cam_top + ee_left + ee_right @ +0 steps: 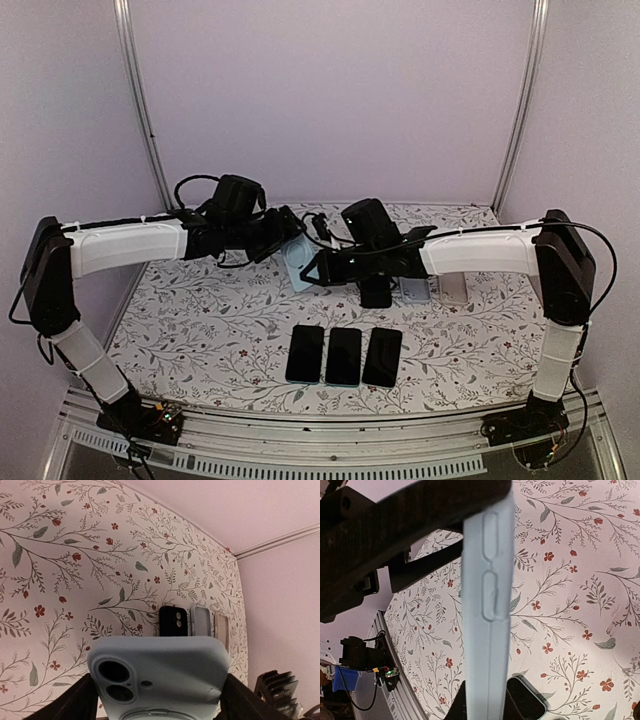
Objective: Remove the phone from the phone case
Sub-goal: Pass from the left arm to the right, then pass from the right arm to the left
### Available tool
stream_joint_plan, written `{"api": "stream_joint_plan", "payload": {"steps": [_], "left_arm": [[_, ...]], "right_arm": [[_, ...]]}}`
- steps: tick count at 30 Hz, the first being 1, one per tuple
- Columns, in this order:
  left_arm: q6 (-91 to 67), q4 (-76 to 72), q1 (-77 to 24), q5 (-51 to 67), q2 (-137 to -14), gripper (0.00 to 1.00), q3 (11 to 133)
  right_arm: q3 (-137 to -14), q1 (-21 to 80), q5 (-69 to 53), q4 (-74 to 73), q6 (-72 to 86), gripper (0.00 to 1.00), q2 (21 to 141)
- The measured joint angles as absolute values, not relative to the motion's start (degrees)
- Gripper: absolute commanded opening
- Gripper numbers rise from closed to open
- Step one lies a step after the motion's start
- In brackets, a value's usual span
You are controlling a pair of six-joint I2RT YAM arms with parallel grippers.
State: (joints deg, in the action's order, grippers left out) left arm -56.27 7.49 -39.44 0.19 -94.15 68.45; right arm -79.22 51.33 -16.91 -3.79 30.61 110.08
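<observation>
Two claws meet above the far middle of the floral table (pixel 200 330). The left gripper (pixel 288 238) is opening around the pale blue phone case (pixel 160 667), held off the table with its camera holes showing. The right gripper (pixel 482 707) is clenched on the case's thin edge. Three dark phones (pixel 343 356) lie in a near row. Far right lie a black case (pixel 375 292) and two pale cases (pixel 452 289).

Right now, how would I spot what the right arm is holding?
Find the flowered table, then where the left arm and right arm meet above its middle. There a pale blue phone case is held in the air, unlike the three black phones lying flat.
</observation>
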Motion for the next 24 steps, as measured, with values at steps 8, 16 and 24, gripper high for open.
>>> {"api": "stream_joint_plan", "payload": {"steps": [8, 16, 24], "left_arm": [[-55.99, 6.7, -39.44, 2.13, -93.69, 0.95, 68.47], [-56.99, 4.78, -38.46, 6.42, -89.97, 0.94, 68.49], [-59.86, 2.33, -36.25, 11.11, -89.58, 0.92, 68.47]], "right_arm": [[-79.24, 52.51, -8.86, -7.38, 26.7, 0.0, 110.02], [-79.24, 53.17, 7.05, -12.95, 21.34, 0.0, 109.1], [-79.24, 56.69, 26.28, -13.13, 13.08, 0.0, 106.5]]}}
